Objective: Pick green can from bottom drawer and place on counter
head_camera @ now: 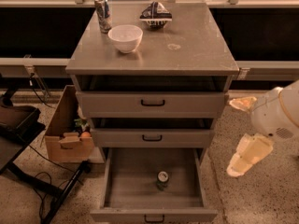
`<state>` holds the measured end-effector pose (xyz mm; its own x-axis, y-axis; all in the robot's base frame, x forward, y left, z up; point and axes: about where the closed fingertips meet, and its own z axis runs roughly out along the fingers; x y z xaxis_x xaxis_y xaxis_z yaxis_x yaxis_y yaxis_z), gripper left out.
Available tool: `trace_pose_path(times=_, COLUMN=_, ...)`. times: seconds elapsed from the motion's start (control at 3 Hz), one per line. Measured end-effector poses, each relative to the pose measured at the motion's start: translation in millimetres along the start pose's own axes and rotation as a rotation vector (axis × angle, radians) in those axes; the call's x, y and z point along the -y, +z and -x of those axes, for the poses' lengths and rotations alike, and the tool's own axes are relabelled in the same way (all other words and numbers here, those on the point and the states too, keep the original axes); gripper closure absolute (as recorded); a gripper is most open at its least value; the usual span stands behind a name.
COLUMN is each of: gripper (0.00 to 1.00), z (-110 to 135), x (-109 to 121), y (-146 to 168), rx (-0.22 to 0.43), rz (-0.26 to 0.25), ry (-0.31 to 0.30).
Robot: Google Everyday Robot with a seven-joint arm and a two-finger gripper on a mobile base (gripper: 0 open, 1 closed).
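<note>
The green can [162, 179] stands upright with its silver top showing, near the middle front of the open bottom drawer [126, 190]. The two shallower drawers above it are pulled out only slightly. The counter [196, 41] is the flat grey top of the cabinet, with a faint ring stain [174, 46]. My gripper [247, 154] hangs off the pale arm [278, 113] at the right of the cabinet, over the floor. It is at about the height of the counter top, apart from the can and well to its right.
On the counter stand a white bowl [125, 37], a taller blue-and-silver can [103, 14] and a dark crumpled bag [156, 15]. A cardboard box [67, 136] with items sits on the floor left of the cabinet, beside a black stand and cables [28, 171].
</note>
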<state>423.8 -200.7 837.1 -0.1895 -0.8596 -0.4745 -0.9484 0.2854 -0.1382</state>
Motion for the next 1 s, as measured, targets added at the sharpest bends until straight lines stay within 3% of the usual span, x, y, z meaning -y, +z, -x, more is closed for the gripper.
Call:
trace_pose_path(times=0.33, gripper=0.00, z=-27, x=-22, y=77, rx=0.228, rz=0.028, ry=0.060)
trace_pose_path(times=0.67, gripper=0.00, z=-37, x=-8, y=123, rx=0.440, rz=-0.041, ry=0.105)
trace_pose_path(times=1.0, gripper=0.00, z=-50, x=-12, y=154, rx=0.498, rz=-0.030, ry=0.081)
